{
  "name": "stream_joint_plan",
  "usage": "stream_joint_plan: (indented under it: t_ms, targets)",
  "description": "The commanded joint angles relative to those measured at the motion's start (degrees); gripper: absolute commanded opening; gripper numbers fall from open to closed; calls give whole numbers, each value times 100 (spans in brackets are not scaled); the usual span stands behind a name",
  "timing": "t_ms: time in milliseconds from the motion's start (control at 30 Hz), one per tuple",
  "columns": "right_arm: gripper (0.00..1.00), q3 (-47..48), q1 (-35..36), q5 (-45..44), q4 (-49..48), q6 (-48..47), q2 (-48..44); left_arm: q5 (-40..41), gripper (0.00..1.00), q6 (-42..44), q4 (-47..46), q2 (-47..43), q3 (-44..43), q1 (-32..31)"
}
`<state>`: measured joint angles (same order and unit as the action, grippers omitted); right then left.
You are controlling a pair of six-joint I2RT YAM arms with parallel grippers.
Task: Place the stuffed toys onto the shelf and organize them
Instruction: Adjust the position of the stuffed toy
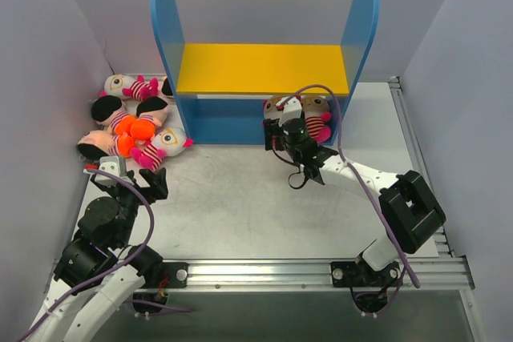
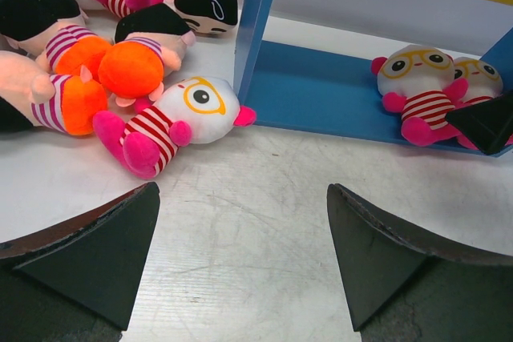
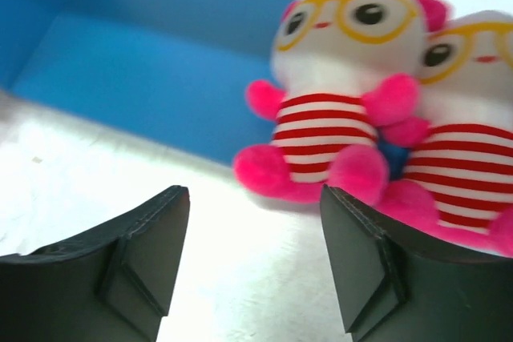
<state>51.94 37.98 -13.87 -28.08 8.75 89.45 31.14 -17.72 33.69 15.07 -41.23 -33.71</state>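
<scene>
Sitting upright, heads up, on the shelf point(image 1: 240, 122) base at centre right, two striped toys point(image 3: 337, 118) face the right hand point(image 3: 255, 222), parted and empty. The left hand point(image 2: 240, 214) gapes wide near the toy pile point(image 1: 132, 122) at left.

your left gripper point(image 2: 240, 198) sits high on the left side, jaws spread wide with nothing between them. your right arm point(image 1: 361, 174) reaches forward and inward from its base, and your right gripper point(image 3: 252, 194) stands parted, holding nothing.

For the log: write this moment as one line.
left gripper: open | right gripper: open, at shelf | two striped toys: on shelf base | other toys: piled beside shelf
</scene>
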Motion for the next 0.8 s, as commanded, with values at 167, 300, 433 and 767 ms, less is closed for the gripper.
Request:
stream_joint_plan:
  t_ms: [167, 300, 433, 767]
  targets:
    - [73, 570, 34, 1719, 127, -286, 784, -37, 94, 66, -47, 40, -25, 40]
    - [74, 738, 43, 1992, 171, -304, 1118, -29, 94, 58, -29, 58, -34, 40]
    - [76, 870, 26, 2063, 223, -322, 1434, -20, 94, 66, -47, 66, -34, 49]
    - [76, 975, -150, 1774, -58, -322, 1777, -20, 94, 75, -47, 101, -25, 58]
